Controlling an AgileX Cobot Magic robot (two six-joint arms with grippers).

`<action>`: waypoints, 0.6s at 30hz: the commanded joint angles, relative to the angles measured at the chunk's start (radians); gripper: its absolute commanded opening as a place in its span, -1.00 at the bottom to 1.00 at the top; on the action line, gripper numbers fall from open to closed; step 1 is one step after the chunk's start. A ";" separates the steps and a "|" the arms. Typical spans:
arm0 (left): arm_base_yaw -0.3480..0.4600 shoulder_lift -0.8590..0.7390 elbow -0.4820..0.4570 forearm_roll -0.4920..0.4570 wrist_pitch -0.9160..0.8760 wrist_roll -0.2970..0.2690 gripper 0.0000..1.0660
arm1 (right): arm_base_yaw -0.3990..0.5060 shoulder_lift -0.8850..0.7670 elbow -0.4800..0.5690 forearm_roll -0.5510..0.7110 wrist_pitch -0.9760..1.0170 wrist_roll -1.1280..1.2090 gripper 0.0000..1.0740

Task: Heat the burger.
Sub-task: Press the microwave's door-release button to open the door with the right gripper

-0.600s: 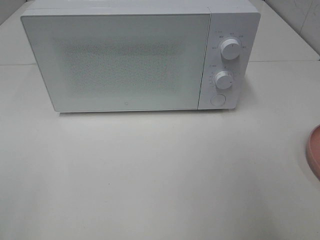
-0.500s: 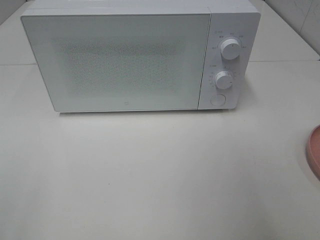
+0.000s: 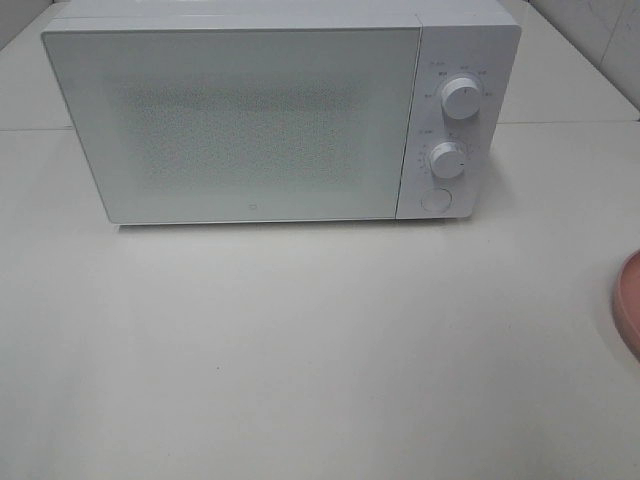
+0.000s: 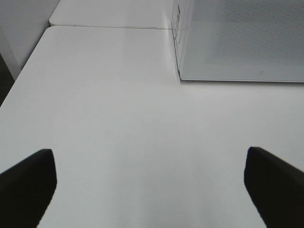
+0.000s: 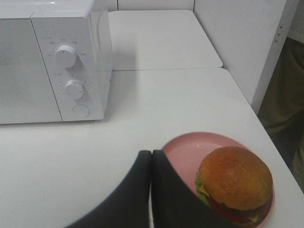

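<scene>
Left hand point(image 4: 149, 154) stood spread wide and empty over the white desk point(image 4: 118, 95); right hand point(image 5: 151, 155) had its fingers pressed together, gripping nothing. Burger point(image 5: 235, 178) sat on the pink plate point(image 5: 183, 147), about 4 o'clock from the microwave point(image 3: 240, 120), just beside the right hand. Door shut, so I judged the task at its first step. Next move called for freeing the door, likely via the round button point(image 3: 435, 199). Noted: glossy white casing, speckled window, domed shiny bun, green leaf edge, smooth round plate.
</scene>
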 commanded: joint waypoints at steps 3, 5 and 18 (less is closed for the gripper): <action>-0.004 -0.020 0.001 -0.002 0.000 -0.004 0.93 | -0.002 -0.031 0.001 0.004 -0.090 -0.001 -1.00; -0.004 -0.020 0.001 -0.002 0.000 -0.004 0.93 | -0.002 -0.030 0.003 0.001 -0.107 -0.004 -1.00; -0.004 -0.020 0.001 -0.002 0.000 -0.004 0.93 | -0.002 0.335 0.201 0.050 -0.755 -0.036 -0.99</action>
